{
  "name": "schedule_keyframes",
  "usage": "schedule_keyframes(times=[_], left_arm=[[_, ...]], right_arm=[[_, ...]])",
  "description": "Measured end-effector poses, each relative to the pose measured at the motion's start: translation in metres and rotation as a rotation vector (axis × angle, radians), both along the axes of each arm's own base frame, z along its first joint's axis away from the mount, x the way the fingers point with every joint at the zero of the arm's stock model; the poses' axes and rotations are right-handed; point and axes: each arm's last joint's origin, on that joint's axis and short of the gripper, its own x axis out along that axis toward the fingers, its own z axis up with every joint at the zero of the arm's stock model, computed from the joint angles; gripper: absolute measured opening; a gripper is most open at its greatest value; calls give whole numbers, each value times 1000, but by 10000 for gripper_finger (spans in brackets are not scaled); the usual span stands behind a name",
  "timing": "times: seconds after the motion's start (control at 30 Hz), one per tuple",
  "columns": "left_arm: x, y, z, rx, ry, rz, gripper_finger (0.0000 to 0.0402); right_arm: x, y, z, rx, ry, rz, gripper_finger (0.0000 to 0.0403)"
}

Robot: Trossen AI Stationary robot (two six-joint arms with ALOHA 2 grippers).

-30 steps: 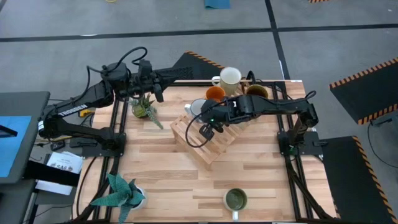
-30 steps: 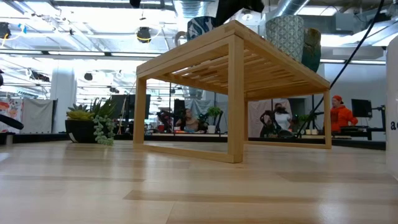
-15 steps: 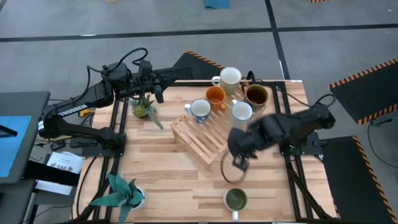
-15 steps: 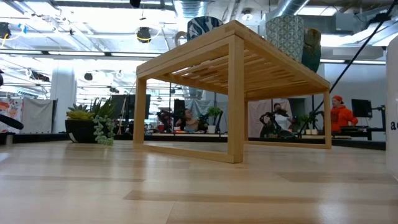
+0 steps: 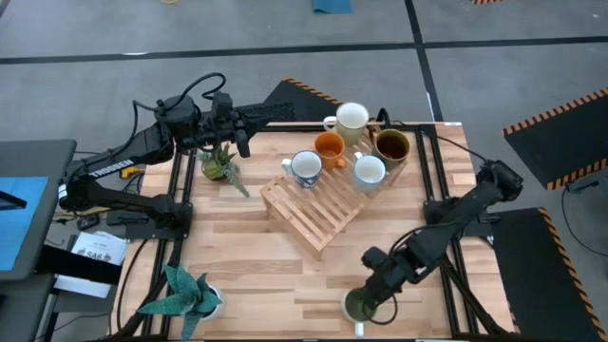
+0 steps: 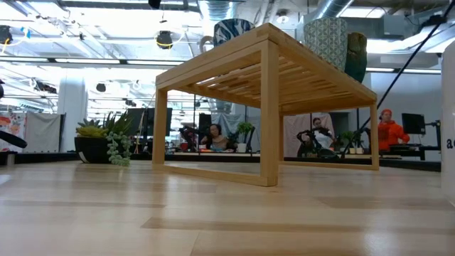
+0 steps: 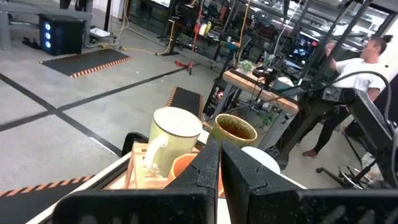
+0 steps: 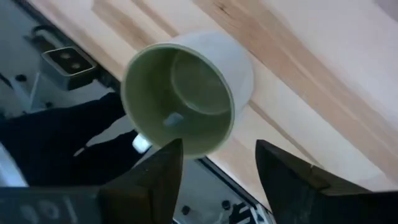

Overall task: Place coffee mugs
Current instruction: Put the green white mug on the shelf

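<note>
While spread open, right tool [image 8: 214, 168] hovers above green-lined mug [image 8: 186, 93].

even, bright overhead light; shadows on the table [image 5: 247, 256] are soft and faint. ceiling lamps [image 6: 165, 39] glare in the low view, its near tabletop blurred. the right wrist view is slightly soft.

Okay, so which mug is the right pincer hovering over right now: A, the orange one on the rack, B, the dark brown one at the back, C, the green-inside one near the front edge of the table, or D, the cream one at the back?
C: in the overhead view the right pincer is over the green-inside mug at the table's front edge, and the right wrist camera shows its open fingers with that mug ahead and to the left.
</note>
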Motion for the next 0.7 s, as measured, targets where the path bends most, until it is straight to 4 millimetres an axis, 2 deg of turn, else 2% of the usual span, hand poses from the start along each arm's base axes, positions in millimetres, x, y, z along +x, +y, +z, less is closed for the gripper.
schedule_keyframes(times=[0.4,0.6,0.7], left_arm=[[0,0,0,8,4,0,0],[0,0,0,8,4,0,0],[0,0,0,8,4,0,0]], right_arm=[[24,15,-49,-85,103,11,230],[27,8,-48,-134,65,54,223],[27,8,-48,-141,55,82,186]])
